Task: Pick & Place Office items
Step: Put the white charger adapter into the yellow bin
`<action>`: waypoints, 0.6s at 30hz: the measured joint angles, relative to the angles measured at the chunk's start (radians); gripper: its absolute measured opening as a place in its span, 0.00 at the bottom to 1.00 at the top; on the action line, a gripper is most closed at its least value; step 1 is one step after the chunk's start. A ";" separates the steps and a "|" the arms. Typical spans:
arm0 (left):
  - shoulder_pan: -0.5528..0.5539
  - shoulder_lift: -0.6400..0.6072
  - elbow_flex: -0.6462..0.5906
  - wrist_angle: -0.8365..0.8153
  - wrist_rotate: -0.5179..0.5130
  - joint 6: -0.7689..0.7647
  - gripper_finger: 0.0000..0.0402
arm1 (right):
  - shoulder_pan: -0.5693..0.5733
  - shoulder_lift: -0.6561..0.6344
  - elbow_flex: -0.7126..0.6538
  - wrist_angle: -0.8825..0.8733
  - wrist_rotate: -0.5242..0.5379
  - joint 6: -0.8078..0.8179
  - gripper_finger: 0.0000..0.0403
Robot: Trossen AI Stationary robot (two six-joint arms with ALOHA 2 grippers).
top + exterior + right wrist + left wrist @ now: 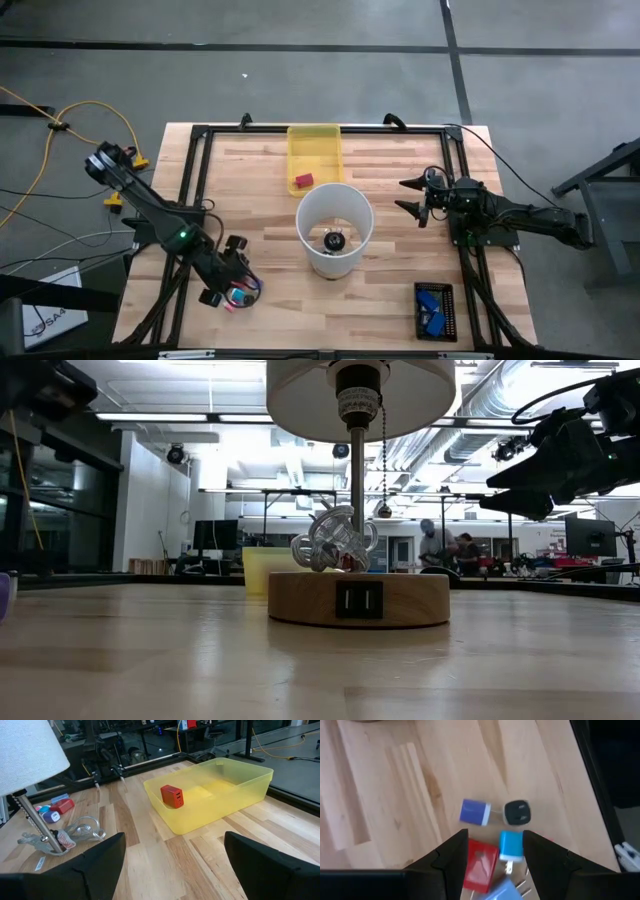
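Note:
A cluster of small office items lies on the wooden table near its front left. Among them are a red block (480, 865), a cyan plug block (511, 845), a purple-and-white one (474, 812) and a black one (517, 812). My left gripper (495, 837) hovers open over this cluster (243, 295), pointing steeply down, with the red and cyan pieces showing between its fingers. Another red block (172, 796) lies on the floor of the yellow tray (315, 150). My right gripper (408, 197) waits open at the right, above the table.
A lamp with a white shade (335, 228) and a round wooden base (358, 598) stands mid-table, with a tangle of clear cord and metal (335, 540) at its stem. A black tray holding blue pieces (434, 310) sits at the front right. A black frame runs along the table's edges.

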 joint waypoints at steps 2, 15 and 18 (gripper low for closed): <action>-0.002 0.020 0.000 0.029 0.000 -0.018 0.45 | 0.000 0.000 0.000 0.000 0.000 0.000 0.81; -0.076 0.167 0.000 0.080 -0.047 -0.201 0.45 | 0.000 0.000 0.000 0.000 0.000 0.000 0.81; -0.093 0.203 0.000 0.110 -0.049 -0.228 0.45 | 0.000 0.000 0.000 0.000 0.000 0.000 0.81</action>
